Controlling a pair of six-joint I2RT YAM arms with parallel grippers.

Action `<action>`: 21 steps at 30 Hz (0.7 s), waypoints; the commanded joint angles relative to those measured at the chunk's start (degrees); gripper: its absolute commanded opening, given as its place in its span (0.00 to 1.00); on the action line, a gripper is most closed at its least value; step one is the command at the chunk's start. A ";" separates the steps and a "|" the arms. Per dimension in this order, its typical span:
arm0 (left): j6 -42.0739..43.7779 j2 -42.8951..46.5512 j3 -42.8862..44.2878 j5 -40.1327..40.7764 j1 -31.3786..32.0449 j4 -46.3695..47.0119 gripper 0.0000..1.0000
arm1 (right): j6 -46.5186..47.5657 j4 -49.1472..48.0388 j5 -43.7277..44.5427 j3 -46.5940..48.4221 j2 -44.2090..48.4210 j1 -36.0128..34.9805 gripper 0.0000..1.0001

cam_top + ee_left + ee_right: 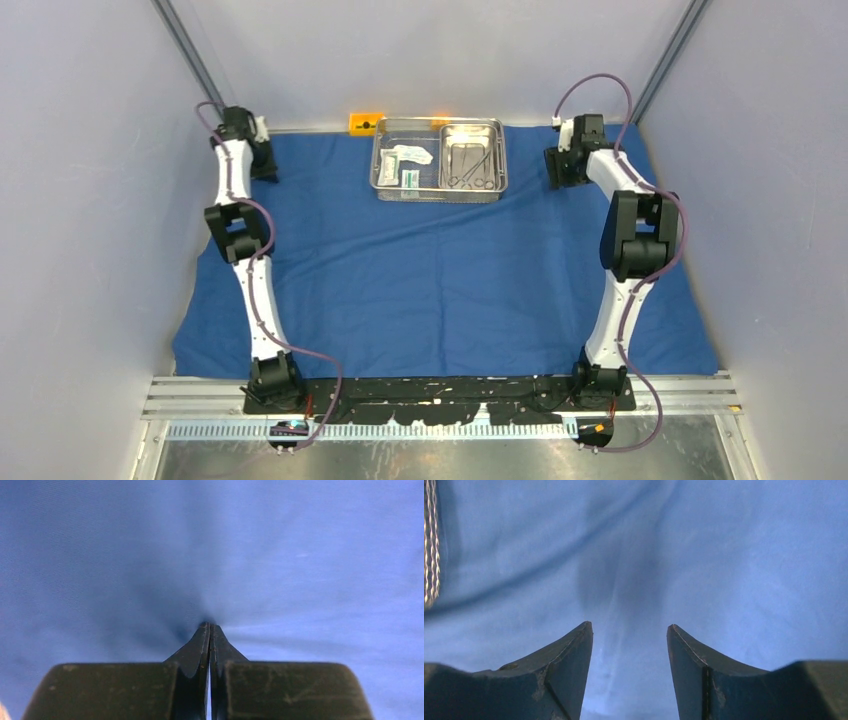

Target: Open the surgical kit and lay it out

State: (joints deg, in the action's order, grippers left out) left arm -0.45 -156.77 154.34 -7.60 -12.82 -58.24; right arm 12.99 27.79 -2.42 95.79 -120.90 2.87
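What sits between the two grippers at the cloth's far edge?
The steel mesh basket, holding a tray and packets, on the blue cloth; the top view shows it.

Lit softly and evenly from above; sharp in top view. Shadowed dark on cloth [300,555] just ahead of left fingertips [197,647]. Blurred close up in wrist views; smeared, glinting mesh [430,540] at 9 o'clock.

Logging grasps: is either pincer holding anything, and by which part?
The left pincer is shut on a pinch of the blue cloth wrap near its far-left corner; the right pincer is open, holding nothing.
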 commanded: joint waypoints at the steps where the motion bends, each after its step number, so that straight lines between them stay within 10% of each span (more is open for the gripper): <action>1: -0.35 -0.26 -7.17 2.99 -4.67 -4.68 0.00 | 4.73 5.41 -2.79 -4.15 7.48 1.05 0.62; 6: -1.11 8.54 -19.99 -1.64 -4.74 4.78 0.00 | 6.78 8.16 -6.79 -13.33 13.22 1.17 0.65; 14: -2.96 12.21 -21.49 -6.57 -4.69 7.98 0.44 | 10.01 12.10 -9.71 -24.09 19.20 1.19 0.70; 21: -2.47 18.45 -27.66 -9.18 -4.66 10.86 0.59 | 11.92 12.10 -6.22 -30.60 20.48 1.17 0.36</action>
State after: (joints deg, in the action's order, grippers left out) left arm -2.79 -143.81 130.43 -14.37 -17.56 -47.42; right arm 22.94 39.53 -10.00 67.68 -103.79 3.99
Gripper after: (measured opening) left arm 0.568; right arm 0.457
